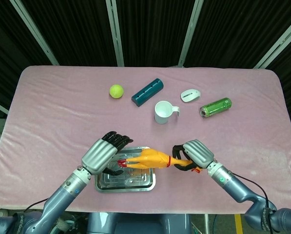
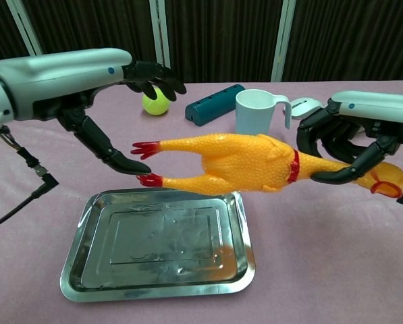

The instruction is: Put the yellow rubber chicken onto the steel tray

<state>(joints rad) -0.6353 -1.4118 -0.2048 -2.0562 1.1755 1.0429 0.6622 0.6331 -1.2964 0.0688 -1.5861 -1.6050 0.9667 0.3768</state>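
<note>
Right hand (image 1: pixel 193 155) grips the yellow rubber chicken (image 1: pixel 147 159) by its head end, body hanging level over the steel tray (image 2: pixel 79 244), feet pointing 9 o'clock. Left hand (image 1: pixel 104 153) open, fingers spread beside the feet, holding nothing. Risk: limp body sags on release, head end drapes over the tray's 3 o'clock rim onto the counter (image 1: pixel 62 117).

I am in a test lab, not a home. My table (image 1: pixel 48 97) is draped in a pink cloth and backed by black curtains (image 1: pixel 150 29) hung between slanted pale metal struts (image 1: pixel 115 31). The things laid out are an unrelated set spaced apart: a tennis ball (image 1: pixel 116 91), a teal cylinder (image 1: pixel 147 91), a white mug (image 1: pixel 163 112), a computer mouse (image 1: pixel 190 95), a green can (image 1: pixel 215 107). A loose cable (image 2: pixel 25 169) hangs from my left arm.
</note>
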